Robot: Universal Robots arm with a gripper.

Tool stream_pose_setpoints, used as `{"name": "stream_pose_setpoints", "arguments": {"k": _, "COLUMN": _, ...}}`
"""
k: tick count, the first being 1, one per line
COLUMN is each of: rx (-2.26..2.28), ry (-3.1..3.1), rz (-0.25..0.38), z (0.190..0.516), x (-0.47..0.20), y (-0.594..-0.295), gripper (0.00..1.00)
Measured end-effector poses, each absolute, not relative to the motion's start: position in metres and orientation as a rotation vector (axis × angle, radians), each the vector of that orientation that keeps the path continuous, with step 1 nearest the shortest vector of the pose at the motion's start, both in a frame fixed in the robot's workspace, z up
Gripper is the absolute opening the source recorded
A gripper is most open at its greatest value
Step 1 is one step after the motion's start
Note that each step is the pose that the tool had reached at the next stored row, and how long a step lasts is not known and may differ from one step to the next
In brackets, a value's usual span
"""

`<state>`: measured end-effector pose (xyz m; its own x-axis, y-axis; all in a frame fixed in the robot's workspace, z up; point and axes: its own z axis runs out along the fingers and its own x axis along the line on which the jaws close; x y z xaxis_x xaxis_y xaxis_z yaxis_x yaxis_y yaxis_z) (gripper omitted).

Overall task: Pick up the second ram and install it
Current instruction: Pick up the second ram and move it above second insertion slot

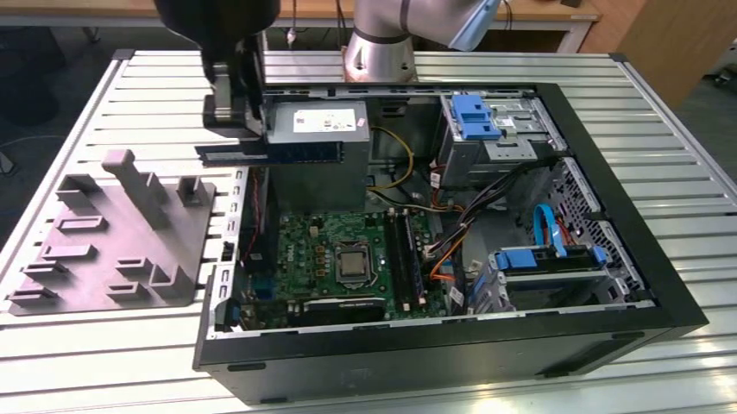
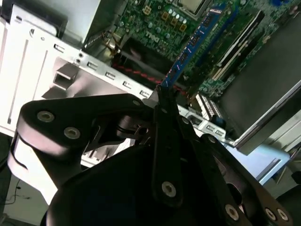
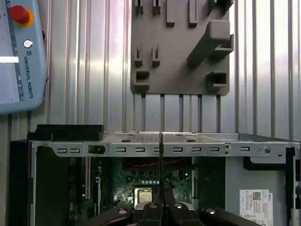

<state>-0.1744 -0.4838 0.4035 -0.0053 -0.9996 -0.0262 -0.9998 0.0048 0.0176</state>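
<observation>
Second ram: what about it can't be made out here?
Second wrist view: the second ram has its gripped end hidden by the tool.
First wrist view: it shows edge-on as a thin line, chips unseen.
Exterior view: the memory slots are too small to tell which is free.

- Exterior view: even, bright overhead light on table (image 1: 657, 103).
- First wrist view: I note glare streaks along its slats (image 3: 94, 70).
- Second wrist view: gripper (image 2: 159, 96) near-black, underlit.
</observation>
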Motion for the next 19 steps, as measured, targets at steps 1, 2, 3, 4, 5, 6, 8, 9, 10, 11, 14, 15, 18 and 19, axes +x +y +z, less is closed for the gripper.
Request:
{"name": "stream_pose_setpoints", "arguments": {"k": 1, "rx": -2.211, "ry": 2.222, "rz": 0.048, "z": 0.403, "x": -0.171, "y": -0.484, "gripper": 0.11}}
{"name": "stream_pose_setpoints", "arguments": {"k": 2, "rx": -2.211, "ry": 2.222, "rz": 0.048, "z": 0.403, "x": -0.167, "y": -0.484, "gripper": 0.11}}
{"name": "stream_pose_setpoints", "arguments": {"k": 3, "rx": -2.211, "ry": 2.222, "rz": 0.048, "z": 0.403, "x": -0.164, "y": -0.484, "gripper": 0.11}}
{"name": "stream_pose_setpoints", "arguments": {"k": 4, "rx": -2.211, "ry": 2.222, "rz": 0.048, "z": 0.403, "x": -0.16, "y": -0.484, "gripper": 0.11}}
{"name": "stream_pose_setpoints", "arguments": {"k": 5, "rx": -2.211, "ry": 2.222, "rz": 0.049, "z": 0.403, "x": -0.156, "y": -0.484, "gripper": 0.11}}
{"name": "stream_pose_setpoints", "arguments": {"k": 6, "rx": -2.211, "ry": 2.222, "rz": 0.049, "z": 0.403, "x": -0.153, "y": -0.484, "gripper": 0.11}}
{"name": "stream_pose_setpoints", "arguments": {"k": 8, "rx": -2.211, "ry": 2.222, "rz": 0.049, "z": 0.403, "x": -0.146, "y": -0.484, "gripper": 0.11}}
{"name": "stream_pose_setpoints", "arguments": {"k": 9, "rx": -2.211, "ry": 2.222, "rz": 0.049, "z": 0.403, "x": -0.142, "y": -0.484, "gripper": 0.11}}
{"name": "stream_pose_setpoints", "arguments": {"k": 10, "rx": -2.211, "ry": 2.222, "rz": 0.049, "z": 0.402, "x": -0.139, "y": -0.484, "gripper": 0.11}}
{"name": "stream_pose_setpoints", "arguments": {"k": 11, "rx": -2.211, "ry": 2.222, "rz": 0.049, "z": 0.402, "x": -0.135, "y": -0.484, "gripper": 0.11}}
{"name": "stream_pose_setpoints", "arguments": {"k": 14, "rx": -2.211, "ry": 2.222, "rz": 0.049, "z": 0.402, "x": -0.125, "y": -0.484, "gripper": 0.11}}
{"name": "stream_pose_setpoints", "arguments": {"k": 15, "rx": -2.211, "ry": 2.222, "rz": 0.049, "z": 0.402, "x": -0.123, "y": -0.484, "gripper": 0.11}}
{"name": "stream_pose_setpoints", "arguments": {"k": 18, "rx": -2.209, "ry": 2.224, "rz": 0.049, "z": 0.401, "x": -0.117, "y": -0.485, "gripper": 0.11}}
{"name": "stream_pose_setpoints", "arguments": {"k": 19, "rx": -2.208, "ry": 2.225, "rz": 0.049, "z": 0.401, "x": -0.115, "y": -0.485, "gripper": 0.11}}
